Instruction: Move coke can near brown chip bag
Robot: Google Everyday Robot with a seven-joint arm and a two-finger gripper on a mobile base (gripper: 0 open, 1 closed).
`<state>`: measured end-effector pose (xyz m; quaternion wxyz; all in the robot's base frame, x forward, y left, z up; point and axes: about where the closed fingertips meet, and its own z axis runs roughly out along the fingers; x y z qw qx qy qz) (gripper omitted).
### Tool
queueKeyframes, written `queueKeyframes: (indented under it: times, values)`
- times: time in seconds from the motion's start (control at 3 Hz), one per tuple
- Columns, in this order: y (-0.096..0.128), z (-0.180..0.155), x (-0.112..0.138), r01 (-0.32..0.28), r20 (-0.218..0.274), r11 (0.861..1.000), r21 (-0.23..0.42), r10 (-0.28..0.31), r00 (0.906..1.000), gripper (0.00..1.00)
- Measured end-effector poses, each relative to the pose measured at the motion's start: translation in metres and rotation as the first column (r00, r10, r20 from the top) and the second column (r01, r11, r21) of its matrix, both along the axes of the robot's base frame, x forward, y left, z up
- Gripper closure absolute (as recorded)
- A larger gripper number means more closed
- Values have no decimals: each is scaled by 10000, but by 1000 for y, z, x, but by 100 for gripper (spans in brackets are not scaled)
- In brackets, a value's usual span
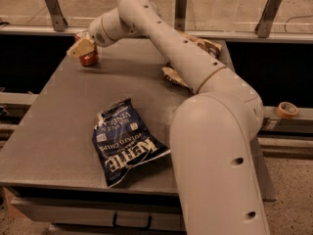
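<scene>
Fingers point(80, 47) at the far-left corner of the counter point(54, 126), around the side of the coke can point(89, 58) — gripping it or not, I cannot tell. The can stands upright. The brown chip bag point(173, 76) lies to the right, partly behind the arm point(188, 58) — well apart. A blue Kettle bag point(127, 143) lies near centre.

My view, warm dim overhead light, sheen along the arm point(186, 58), pincer point(82, 48) at the surface's point(58, 131) far-left corner, faintly shadowed.

tan pincer point(82, 47) at red coke can point(89, 59); blue bag point(124, 141).
</scene>
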<state>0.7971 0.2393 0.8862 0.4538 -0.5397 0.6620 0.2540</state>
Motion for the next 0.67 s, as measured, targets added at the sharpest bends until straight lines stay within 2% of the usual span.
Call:
queueKeyframes:
  times: [0.33, 0.67]
  values:
    - [-3, 13, -3, -98, 118, 9997, 220, 96, 9999, 74]
    - [2, 25, -12, -440, 161, 9983, 378, 434, 9989, 97]
